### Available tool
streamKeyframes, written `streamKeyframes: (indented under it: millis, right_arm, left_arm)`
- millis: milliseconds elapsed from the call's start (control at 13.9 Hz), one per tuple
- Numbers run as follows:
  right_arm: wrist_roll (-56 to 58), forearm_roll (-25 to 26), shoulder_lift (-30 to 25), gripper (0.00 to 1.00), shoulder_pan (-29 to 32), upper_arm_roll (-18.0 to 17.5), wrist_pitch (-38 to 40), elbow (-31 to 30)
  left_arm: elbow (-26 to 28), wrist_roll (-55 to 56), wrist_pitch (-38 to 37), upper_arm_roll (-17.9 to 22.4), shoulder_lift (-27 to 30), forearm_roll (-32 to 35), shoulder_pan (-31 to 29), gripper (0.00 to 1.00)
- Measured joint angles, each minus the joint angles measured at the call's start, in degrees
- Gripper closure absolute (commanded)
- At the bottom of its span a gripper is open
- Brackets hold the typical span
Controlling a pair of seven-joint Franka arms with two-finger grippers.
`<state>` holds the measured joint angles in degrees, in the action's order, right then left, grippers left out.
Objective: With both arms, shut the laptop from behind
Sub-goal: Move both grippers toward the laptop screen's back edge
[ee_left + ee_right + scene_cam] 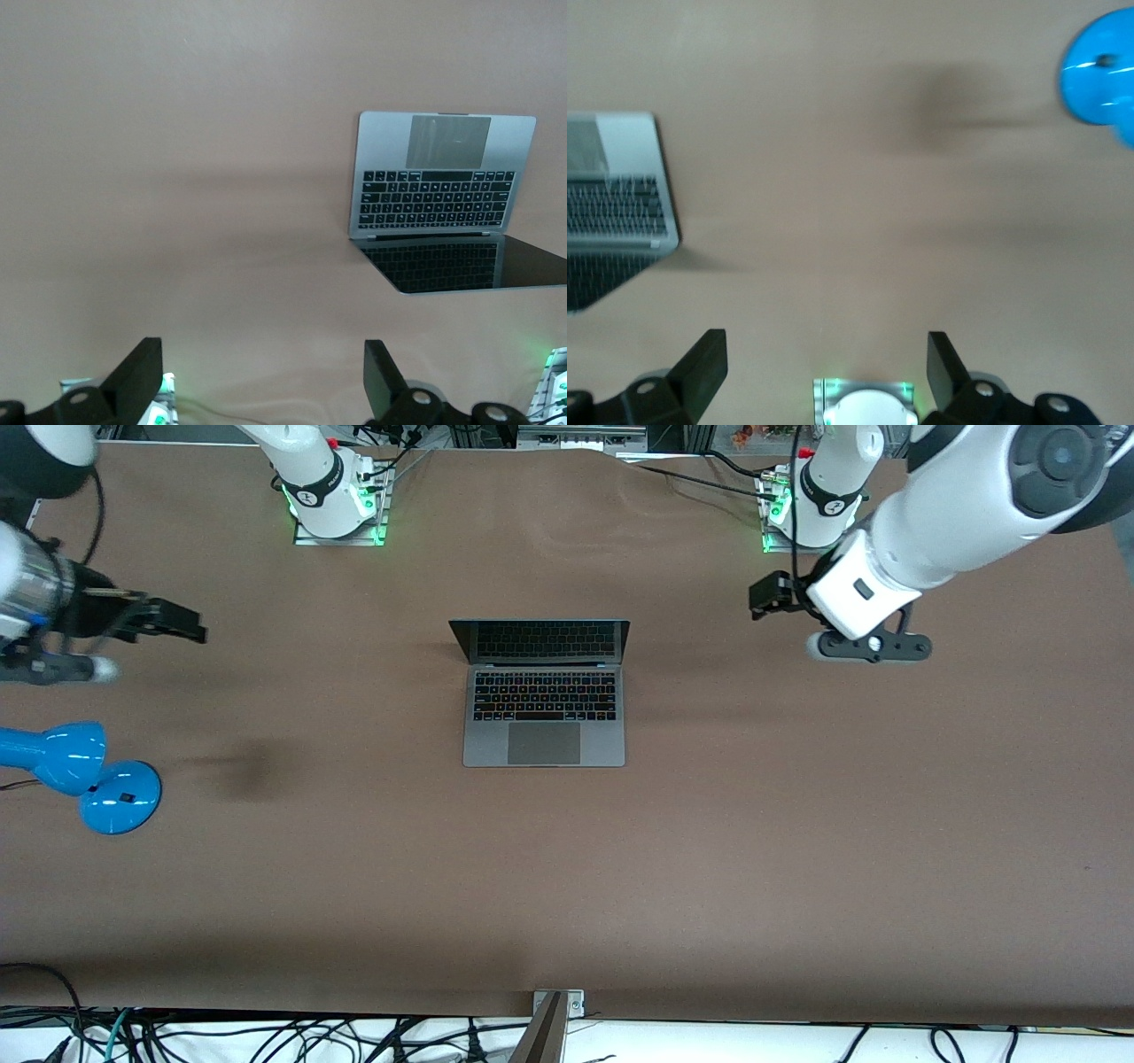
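Note:
The laptop (542, 726) stands open in the middle of the brown table, its dark screen tilted up toward the arm bases and its keyboard and trackpad showing. It also shows in the left wrist view (434, 186) and at the edge of the right wrist view (620, 195). My left gripper (769, 596) hangs open over bare table, off the laptop's side toward the left arm's end. My right gripper (190, 624) hangs open over bare table toward the right arm's end. Nothing sits between either pair of fingers (140, 372) (709, 359).
A blue desk lamp (89, 775) (1099, 80) lies near the right arm's end of the table. The arm bases (332, 496) (811, 500) stand along the table edge farthest from the front camera. Cables and a metal bracket (554, 1019) run along the nearest edge.

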<state>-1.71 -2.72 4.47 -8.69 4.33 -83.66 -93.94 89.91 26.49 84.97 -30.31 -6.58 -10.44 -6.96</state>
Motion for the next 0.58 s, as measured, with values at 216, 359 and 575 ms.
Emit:
streamKeyframes:
  millis: [216,359,575]
  right_arm:
    - [-0.7,-2.37,2.13,0.0,-7.47,-1.35,3.02,-0.29]
    - [-4.42,-3.05,2.61,0.0,-11.41,-2.71,3.3,-1.22]
    - [-13.0,-4.76,2.57,0.0,-13.23,-7.6,2.28,-3.6]
  left_arm:
    - [0.88,7.05,0.01,-6.0,-2.17,-0.16,0.38,0.0]
    - [1.67,10.52,0.98,-7.91,-4.53,-2.32,0.86,0.0]
    - [3.64,14.31,3.87,-8.14,-7.28,-3.62,2.39,0.0]
